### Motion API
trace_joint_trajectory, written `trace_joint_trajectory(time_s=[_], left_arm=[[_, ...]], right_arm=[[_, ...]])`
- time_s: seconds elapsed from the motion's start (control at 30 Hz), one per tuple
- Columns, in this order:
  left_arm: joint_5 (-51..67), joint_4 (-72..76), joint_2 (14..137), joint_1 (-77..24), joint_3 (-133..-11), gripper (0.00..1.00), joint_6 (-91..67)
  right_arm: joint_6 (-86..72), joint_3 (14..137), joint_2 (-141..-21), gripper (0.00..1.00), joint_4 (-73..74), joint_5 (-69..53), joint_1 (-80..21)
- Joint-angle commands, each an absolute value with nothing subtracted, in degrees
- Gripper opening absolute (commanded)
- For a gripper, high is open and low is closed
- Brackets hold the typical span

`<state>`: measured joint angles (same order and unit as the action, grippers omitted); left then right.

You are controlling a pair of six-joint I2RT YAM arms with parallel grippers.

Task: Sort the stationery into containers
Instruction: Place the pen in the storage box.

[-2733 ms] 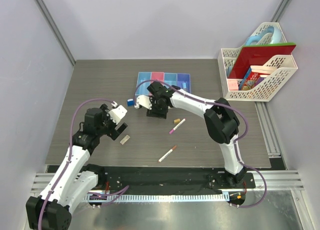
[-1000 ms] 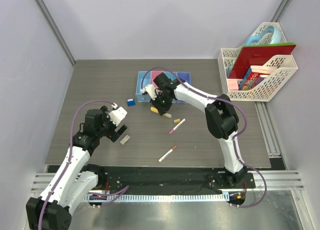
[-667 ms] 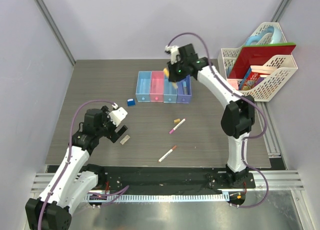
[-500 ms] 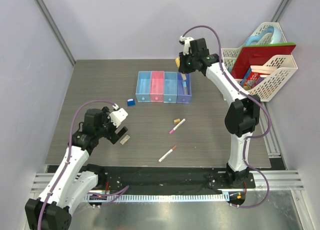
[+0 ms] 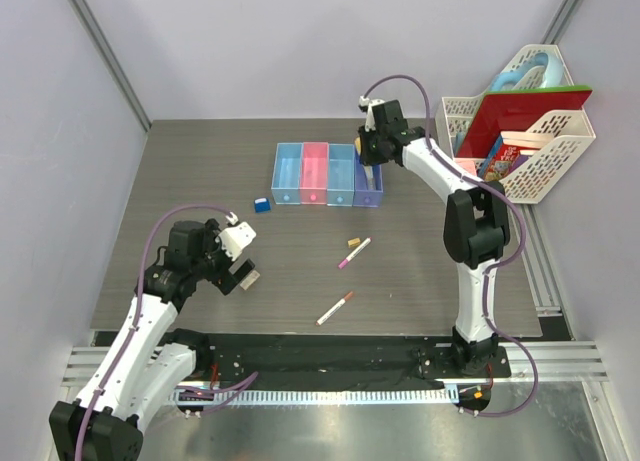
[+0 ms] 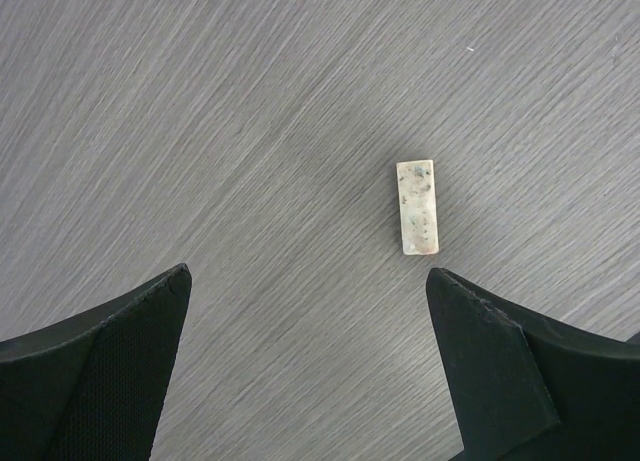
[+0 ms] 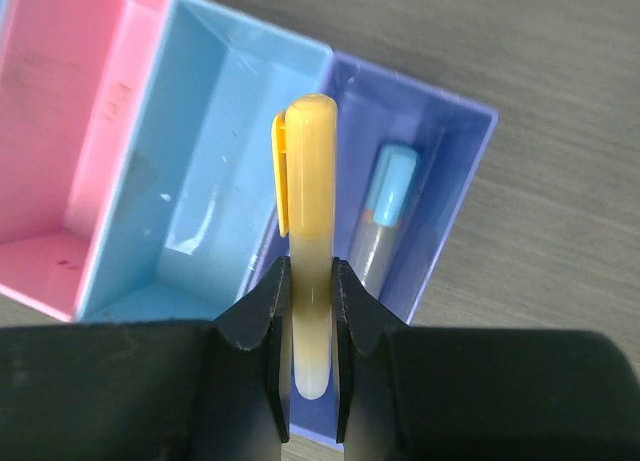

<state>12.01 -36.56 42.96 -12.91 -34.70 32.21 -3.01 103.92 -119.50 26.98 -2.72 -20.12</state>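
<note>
- The right hand (image 7: 310, 277) is closed narrow on the lower part of the yellow highlighter (image 7: 308, 191) and holds it over the far end of the row of four bins (image 5: 300, 199).
- In the right wrist view the highlighter hangs above the wall between the second light blue bin (image 7: 215, 181) and the purple bin (image 7: 462, 171).
- A blue-capped marker (image 7: 386, 209) lies inside the purple bin.
- The left hand (image 6: 305, 291) is wide and holds nothing; it hovers over the bench (image 5: 190, 171), well to the near left of the row.
- A beige speckled eraser (image 6: 418, 207) lies flat on the bench beyond its fingers (image 6: 120, 351), touching neither.
- A small blue cube (image 5: 261, 205) sits just beside the near left corner of the row.
- A tan eraser (image 5: 353, 243) and a white pen with pink tip (image 5: 355, 252) lie near each other on the near side of the row.
- A white pen with red tip (image 5: 335, 308) lies further toward the near edge.
</note>
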Motion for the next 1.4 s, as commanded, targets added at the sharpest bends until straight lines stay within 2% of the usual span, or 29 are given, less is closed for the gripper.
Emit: trace_joint_trajectory(time_s=[0.0, 0.33, 0.43, 0.53, 0.67, 0.77, 1.03, 1.2, 1.37], left_arm=[[13.3, -37.3, 42.4, -13.1, -37.1, 1.00, 33.1], [14.4, -37.8, 42.4, -13.1, -36.6, 1.00, 33.3], [14.2, -38.1, 42.1, -13.1, -36.0, 1.00, 33.6], [14.4, -38.5, 41.9, -13.1, -36.1, 1.00, 33.5], [14.7, -38.8, 41.8, -13.1, -36.5, 1.00, 33.6], [14.8, -38.8, 41.9, -13.1, -37.0, 1.00, 33.7], [14.9, -36.6, 43.0, -13.1, -38.1, 1.00, 33.0], [10.8, -27.9, 47.1, -13.1, -39.5, 1.00, 30.4], [13.4, -27.8, 49.5, -13.1, -41.3, 1.00, 28.6]], right_arm=[[-3.9, 101.2, -118.7, 0.01, 22.0, -0.6, -19.7], [-2.5, 98.7, -119.7, 0.02, 20.9, -0.4, -19.6], [-2.2, 98.6, -120.0, 0.10, 20.9, -0.9, -19.6], [-1.8, 98.7, -119.8, 0.22, 21.4, -1.7, -19.6], [-1.3, 98.7, -119.0, 0.32, 21.7, -1.6, -19.5], [-1.2, 98.9, -118.4, 0.35, 22.1, -1.7, -19.5], [-2.4, 99.9, -116.9, 0.38, 23.4, -2.7, -19.8], [-2.7, 101.9, -115.1, 0.38, 25.5, -3.3, -21.5], [7.5, 99.1, -111.5, 0.40, 29.8, -6.1, -23.6]])
